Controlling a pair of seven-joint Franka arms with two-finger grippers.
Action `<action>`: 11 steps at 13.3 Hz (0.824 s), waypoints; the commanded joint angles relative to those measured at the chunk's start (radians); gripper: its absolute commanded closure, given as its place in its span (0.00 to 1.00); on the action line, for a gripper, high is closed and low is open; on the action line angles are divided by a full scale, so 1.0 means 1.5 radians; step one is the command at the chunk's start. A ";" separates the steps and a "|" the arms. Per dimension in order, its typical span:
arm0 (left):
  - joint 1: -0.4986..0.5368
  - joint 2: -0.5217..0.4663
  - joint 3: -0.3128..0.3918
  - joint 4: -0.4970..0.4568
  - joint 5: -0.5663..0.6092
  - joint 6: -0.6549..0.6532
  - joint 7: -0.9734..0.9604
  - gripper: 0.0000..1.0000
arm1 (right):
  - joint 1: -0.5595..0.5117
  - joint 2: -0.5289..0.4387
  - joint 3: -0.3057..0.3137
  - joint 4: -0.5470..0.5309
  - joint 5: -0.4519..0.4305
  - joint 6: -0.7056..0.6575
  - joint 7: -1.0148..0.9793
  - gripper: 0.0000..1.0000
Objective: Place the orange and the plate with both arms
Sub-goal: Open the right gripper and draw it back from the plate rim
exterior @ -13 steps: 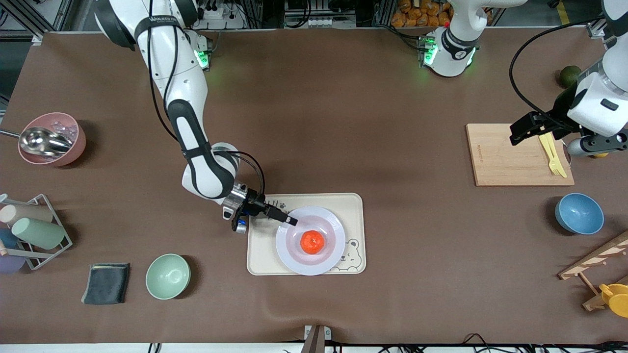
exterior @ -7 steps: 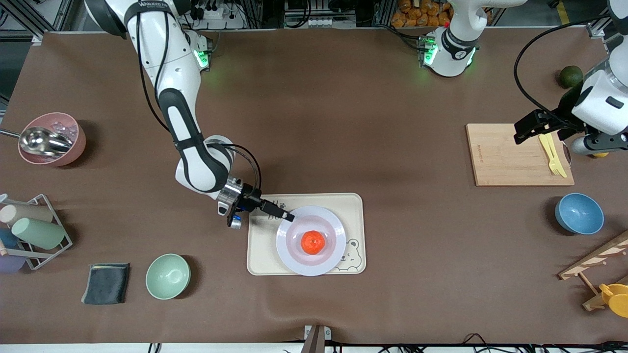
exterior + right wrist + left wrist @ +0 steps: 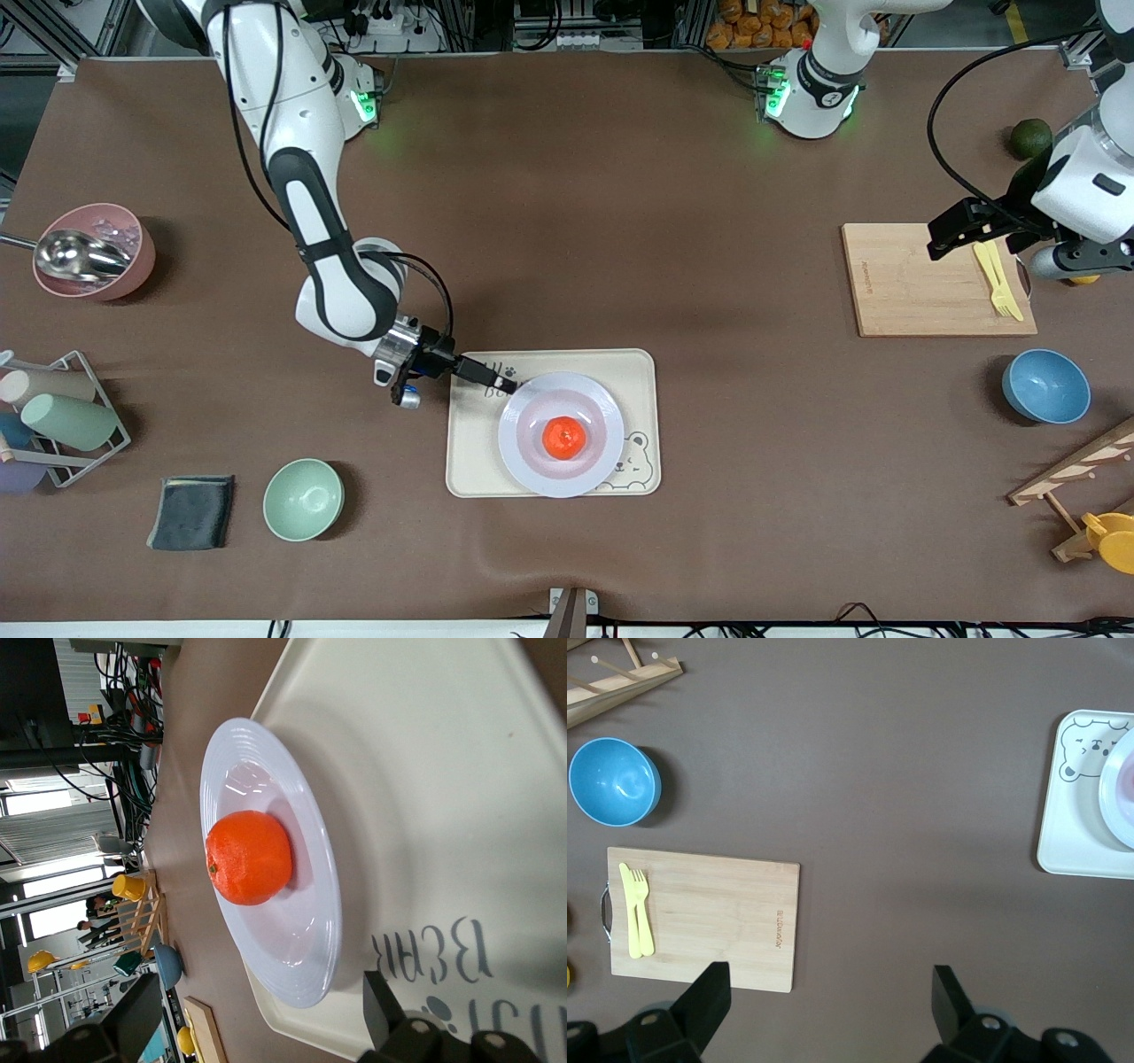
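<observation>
The orange (image 3: 564, 438) (image 3: 249, 858) sits in the middle of the pale plate (image 3: 524, 461) (image 3: 312, 904), and the plate rests on a cream bear tray (image 3: 469, 465) (image 3: 425, 771). My right gripper (image 3: 502, 385) (image 3: 261, 1020) is low over the tray's corner toward the right arm's end, just off the plate's rim. It is open and empty. My left gripper (image 3: 941, 239) (image 3: 828, 1001) hangs open and empty above the edge of the wooden cutting board (image 3: 921, 292) (image 3: 709, 921). The tray's end (image 3: 1076, 846) and the plate's rim (image 3: 1118, 784) also show in the left wrist view.
A yellow fork (image 3: 998, 280) lies on the board, with a blue bowl (image 3: 1045, 385) nearer the camera and a dark green fruit (image 3: 1030, 137) farther. Toward the right arm's end are a green bowl (image 3: 303, 499), grey cloth (image 3: 191, 511), cup rack (image 3: 53, 421) and pink bowl (image 3: 93, 251).
My right gripper has drawn back off the plate's rim toward the right arm's end. The left gripper shifted slightly over the board, then held still. Orange and plate have not moved.
</observation>
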 commanded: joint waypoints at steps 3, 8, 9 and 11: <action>0.004 -0.015 -0.002 -0.005 -0.008 -0.005 0.014 0.00 | -0.068 -0.077 0.012 -0.067 -0.145 -0.008 -0.002 0.00; 0.019 -0.030 0.002 -0.006 -0.005 -0.038 0.024 0.00 | -0.138 -0.115 0.012 -0.066 -0.332 -0.042 -0.002 0.00; 0.022 -0.031 0.003 -0.007 -0.005 -0.041 0.024 0.00 | -0.151 -0.119 0.011 -0.057 -0.369 -0.062 -0.002 0.00; 0.029 -0.035 0.000 -0.009 -0.005 -0.046 0.027 0.00 | -0.194 -0.121 0.011 -0.041 -0.455 -0.098 -0.002 0.00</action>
